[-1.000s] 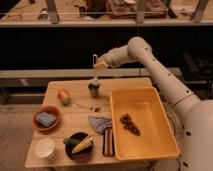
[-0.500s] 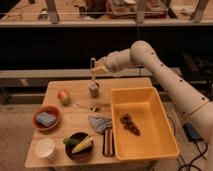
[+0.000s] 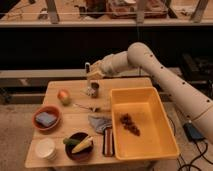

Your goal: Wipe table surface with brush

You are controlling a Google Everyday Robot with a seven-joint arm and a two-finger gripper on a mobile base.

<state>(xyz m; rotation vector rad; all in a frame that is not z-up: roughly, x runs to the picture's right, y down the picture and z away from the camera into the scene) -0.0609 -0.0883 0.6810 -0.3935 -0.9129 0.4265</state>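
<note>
Your gripper (image 3: 94, 76) hangs over the rear of the tabletop (image 3: 75, 119), jaws closed on the brush (image 3: 87, 67). The brush's long axis stands near upright, just above the grey cup (image 3: 94, 90). In my judgement you must sidestep the cup before lowering.

A matt, light-wood table surface (image 3: 65, 129) of smooth parallel planks carries a big yellow plastic tub (image 3: 155, 125) with a faint sheen at 3 o'clock. The gripper (image 3: 91, 75), at 12 o'clock above the table's far edge, is clamped around a pale, plastic-looking brush (image 3: 87, 66). The arm (image 3: 160, 70) behind it wears a smooth off-white shell. Beneath the gripper stands a small grey cup (image 3: 94, 90), dull like metal. A smooth-skinned apple (image 3: 63, 96) sits at 10 o'clock, a crumpled grey cloth (image 3: 98, 122) near centre.
</note>
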